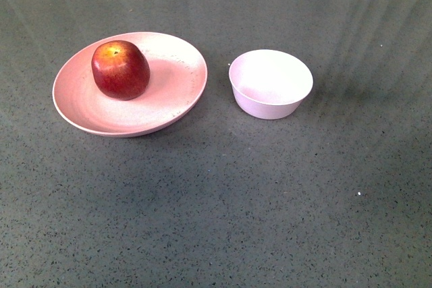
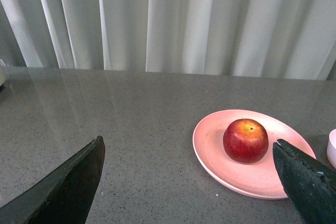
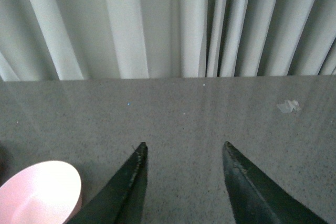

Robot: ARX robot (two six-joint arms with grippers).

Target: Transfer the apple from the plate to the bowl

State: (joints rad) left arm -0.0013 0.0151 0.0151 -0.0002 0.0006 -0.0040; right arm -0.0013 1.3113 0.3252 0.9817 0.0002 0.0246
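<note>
Start of task, nothing picked up yet. The apple sits upright on the plate, off-centre toward the plate's 10 o'clock in the front view, stem dimple up. The bowl is empty, on the desk at the plate's 3 o'clock, near it but not touching. Neither arm shows in the front view. The left end effector is spread wide and holds nothing; the apple lies ahead of it, much nearer one finger than the other, so it is not lined up. The right end effector is parted too, with a narrower gap, and empty; only the bowl's edge shows at the corner of its view. Step in hand, by my read: approach for the grasp, probably by the left arm, which faces the plate. The next move calls for swinging it until the apple sits between the fingers, dropping over it, then closing on the widest part. The skin is glossy and round, so an off-centre pinch could make it roll.
</note>
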